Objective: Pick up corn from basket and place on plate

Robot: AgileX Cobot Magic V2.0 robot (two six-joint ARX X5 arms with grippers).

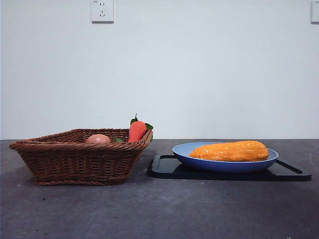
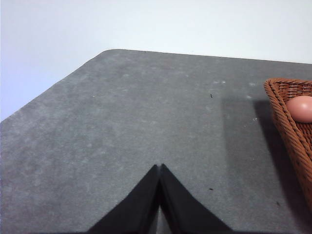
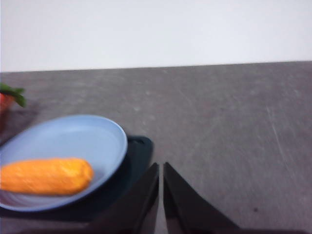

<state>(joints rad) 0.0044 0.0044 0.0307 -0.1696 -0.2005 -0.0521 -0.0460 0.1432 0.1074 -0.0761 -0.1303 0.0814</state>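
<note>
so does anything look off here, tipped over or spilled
Nothing stands out. The corn lies flat on the plate, which sits level on the black tray. The egg and carrot rest in the upright basket. Both grippers are clear, jaws shut.

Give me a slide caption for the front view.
Corn lying on the blue plate atop a black tray; egg and carrot in the wicker basket.

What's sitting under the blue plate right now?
The plate rests on a flat black tray; the tray's corners and edges stick out around it. The tray's middle is covered by the plate.
</note>
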